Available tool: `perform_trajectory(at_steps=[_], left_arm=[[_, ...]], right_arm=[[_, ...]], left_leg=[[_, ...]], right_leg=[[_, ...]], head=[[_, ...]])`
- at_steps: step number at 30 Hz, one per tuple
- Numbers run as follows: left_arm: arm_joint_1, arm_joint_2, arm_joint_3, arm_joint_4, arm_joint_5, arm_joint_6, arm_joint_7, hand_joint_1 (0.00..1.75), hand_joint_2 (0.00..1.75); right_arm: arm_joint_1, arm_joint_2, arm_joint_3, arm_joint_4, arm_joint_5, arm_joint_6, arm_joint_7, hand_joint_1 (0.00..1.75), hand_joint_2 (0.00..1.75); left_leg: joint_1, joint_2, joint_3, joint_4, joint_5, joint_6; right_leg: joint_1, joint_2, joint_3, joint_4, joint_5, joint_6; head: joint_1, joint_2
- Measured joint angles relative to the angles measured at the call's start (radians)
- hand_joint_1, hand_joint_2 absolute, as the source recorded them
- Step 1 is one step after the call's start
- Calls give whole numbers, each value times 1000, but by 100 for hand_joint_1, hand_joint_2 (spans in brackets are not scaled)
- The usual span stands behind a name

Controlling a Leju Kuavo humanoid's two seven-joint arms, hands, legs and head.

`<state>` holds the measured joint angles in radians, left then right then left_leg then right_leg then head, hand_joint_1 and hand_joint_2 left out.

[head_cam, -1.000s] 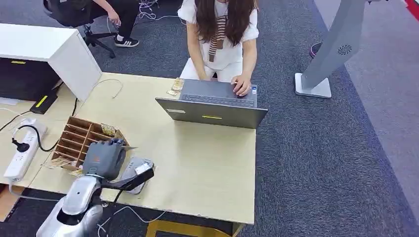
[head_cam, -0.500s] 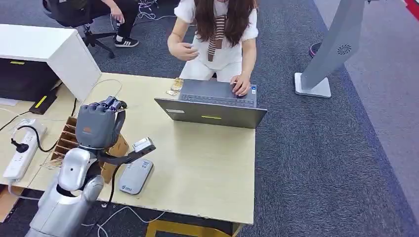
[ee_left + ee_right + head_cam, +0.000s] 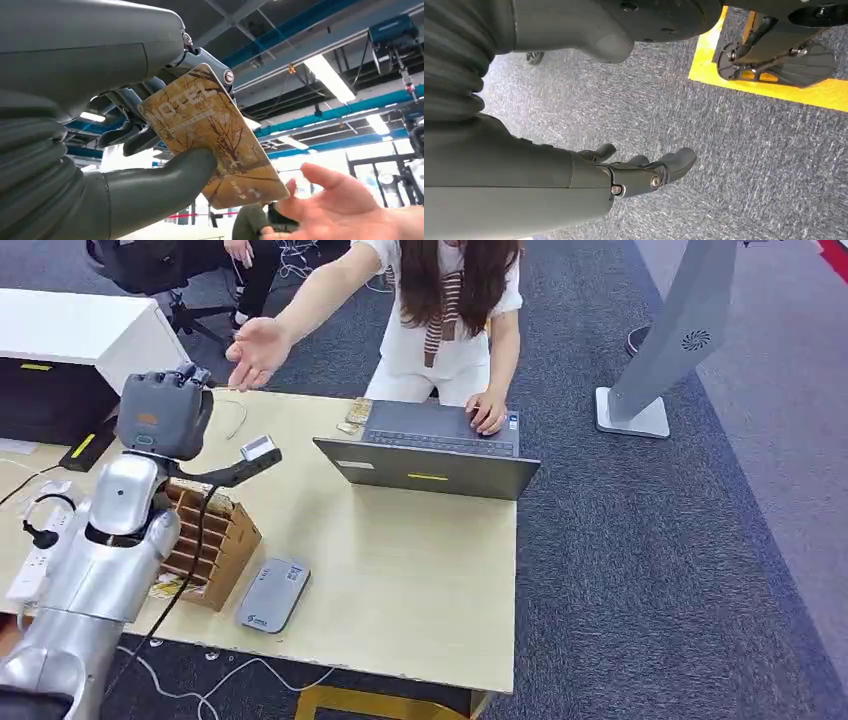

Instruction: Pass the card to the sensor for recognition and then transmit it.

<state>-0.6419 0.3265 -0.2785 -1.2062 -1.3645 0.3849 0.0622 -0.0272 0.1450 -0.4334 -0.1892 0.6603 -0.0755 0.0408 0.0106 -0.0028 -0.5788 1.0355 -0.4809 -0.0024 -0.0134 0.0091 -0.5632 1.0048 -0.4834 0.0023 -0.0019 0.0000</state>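
Observation:
My left hand [image 3: 165, 412] is raised high over the table's far left side. It pinches a brown patterned card [image 3: 212, 135] between its thumb [image 3: 165, 177] and fingers. A person's open palm [image 3: 255, 348] reaches toward that hand from across the table; in the left wrist view the palm [image 3: 345, 207] sits just beside the card's free corner. The grey card sensor [image 3: 272, 594] lies flat on the table near the front edge, to the right of my left arm. My right hand [image 3: 644, 172] hangs above the carpet with its fingers apart and nothing in it.
A wooden slotted card box [image 3: 205, 535] stands on the table [image 3: 400, 570] beside my left arm. An open laptop [image 3: 430, 455] sits at the far side, the person's other hand on it. A white power strip [image 3: 35, 550] and cables lie at the left edge.
My left hand has lifted the card up from over the sensor, away from the table toward the far left. The person has stretched an arm out with an open palm toward it.

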Motion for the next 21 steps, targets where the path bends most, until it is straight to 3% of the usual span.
perform_trajectory(at_steps=[17, 18, 19, 21], left_arm=[[-70, 0, -1, 124, -15, -27, 14, 175, 175], [-70, 0, -1, 128, -15, -23, 16, 164, 175], [-71, 0, -1, 132, -15, -20, 18, 0, 175], [-71, 0, -1, 139, -16, -17, 19, 0, 175]], right_arm=[[-1, 0, 0, 0, 5, -1, 9, 0, 175], [-1, 0, 0, 0, 7, -1, 10, 0, 175], [-1, 0, 0, 0, 8, -2, 10, 0, 175], [-1, 0, 0, 0, 13, -2, 11, 0, 175]], left_leg=[[0, 0, 0, 0, 0, 0], [0, 0, 0, 0, 0, 0], [0, 0, 0, 0, 0, 0], [0, 0, -1, 0, 0, 0]], right_leg=[[0, 0, -1, 0, 0, 0], [0, 0, -1, 0, 0, 0], [0, 0, -1, 0, 0, 0], [0, 0, -1, 0, 0, 0]], head=[[0, 0], [0, 0], [0, 0], [0, 0]])
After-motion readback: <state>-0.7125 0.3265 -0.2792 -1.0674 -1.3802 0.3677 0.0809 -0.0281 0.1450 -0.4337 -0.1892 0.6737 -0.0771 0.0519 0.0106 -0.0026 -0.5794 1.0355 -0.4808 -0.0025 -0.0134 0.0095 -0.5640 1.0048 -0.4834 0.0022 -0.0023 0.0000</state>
